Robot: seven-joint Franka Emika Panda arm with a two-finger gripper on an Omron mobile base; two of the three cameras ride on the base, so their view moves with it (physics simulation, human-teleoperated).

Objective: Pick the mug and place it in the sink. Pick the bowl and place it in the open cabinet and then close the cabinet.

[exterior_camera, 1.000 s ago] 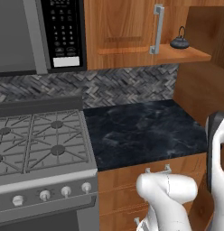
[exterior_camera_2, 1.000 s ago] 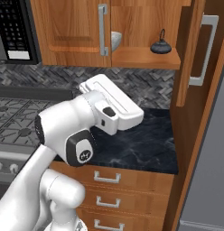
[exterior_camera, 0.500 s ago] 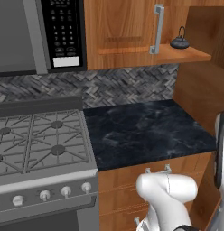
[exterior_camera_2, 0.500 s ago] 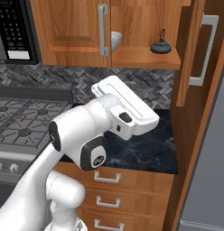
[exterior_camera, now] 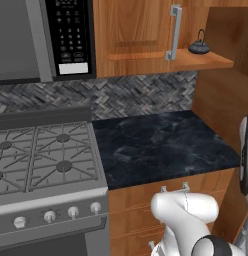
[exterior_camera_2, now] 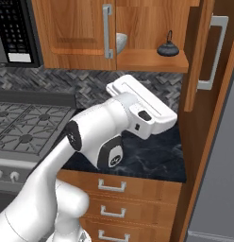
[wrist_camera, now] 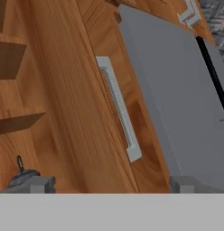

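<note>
The grey-white bowl [exterior_camera_2: 121,41] sits on the shelf inside the brown wall cabinet [exterior_camera_2: 152,59], half hidden behind the edge of the shut left door. Beside it on the shelf stands a small dark teapot [exterior_camera_2: 168,48] [exterior_camera: 198,46]. The cabinet's right door [exterior_camera_2: 204,47] stands open, its silver bar handle [wrist_camera: 119,106] running straight ahead of my gripper [wrist_camera: 113,184]. The gripper is open, fingertips [wrist_camera: 41,184] far apart, nothing between them. My white hand [exterior_camera_2: 142,109] hangs above the counter, below the shelf and left of the open door. The mug and the sink are out of view.
A dark stone counter [exterior_camera: 156,142] lies under the cabinet, with a gas stove [exterior_camera: 41,160] to its left and a microwave [exterior_camera: 41,37] above that. Wooden drawers [exterior_camera_2: 123,194] sit below the counter. A tall grey appliance front [exterior_camera_2: 220,189] stands at the right, behind the open door.
My arm has swung to the right, bringing the hand closer to the open cabinet door. In the left base view the arm has slid toward the right edge.
</note>
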